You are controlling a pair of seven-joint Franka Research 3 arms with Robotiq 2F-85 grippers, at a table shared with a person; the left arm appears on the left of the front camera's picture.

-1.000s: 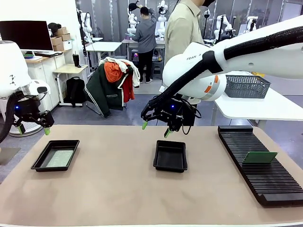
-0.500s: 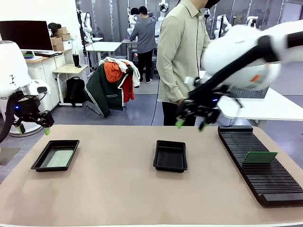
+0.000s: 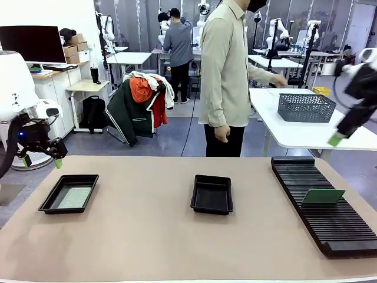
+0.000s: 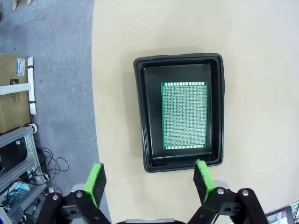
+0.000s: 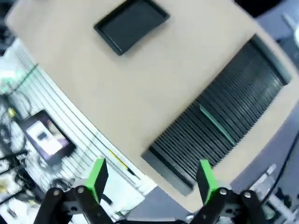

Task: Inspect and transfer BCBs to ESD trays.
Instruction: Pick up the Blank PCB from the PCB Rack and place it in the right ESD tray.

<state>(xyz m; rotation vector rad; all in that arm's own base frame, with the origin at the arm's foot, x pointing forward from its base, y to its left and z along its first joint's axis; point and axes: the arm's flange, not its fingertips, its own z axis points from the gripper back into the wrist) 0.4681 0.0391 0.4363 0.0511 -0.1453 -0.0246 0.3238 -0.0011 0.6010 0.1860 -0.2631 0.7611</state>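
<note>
One black ESD tray (image 3: 49, 203) lies at the table's left with a green BCB (image 3: 73, 197) flat on its floor. My left gripper (image 3: 42, 161) hovers open just left of and above that ESD tray (image 4: 180, 161). Its wrist view looks straight down on the BCB (image 4: 184, 115), and nothing is between the left gripper's (image 4: 148, 182) fingers. A second ESD tray (image 3: 212, 194) sits empty at the table's middle. Another BCB (image 3: 323, 196) stands on edge in the slotted rack (image 3: 336, 227). My right gripper (image 5: 152, 179) is open and empty, high over the rack (image 5: 219, 126), with a green fingertip (image 3: 336, 140) at the right edge.
A person (image 3: 227, 76) stands at the far edge, one hand by a grey wire basket (image 3: 306, 107) on the white side table. The rack takes up the table's right side. Bare mat lies between the trays and along the front.
My right arm has swung from above the middle tray to the right and upward, out past the rack's far end. The left arm has stayed put.
</note>
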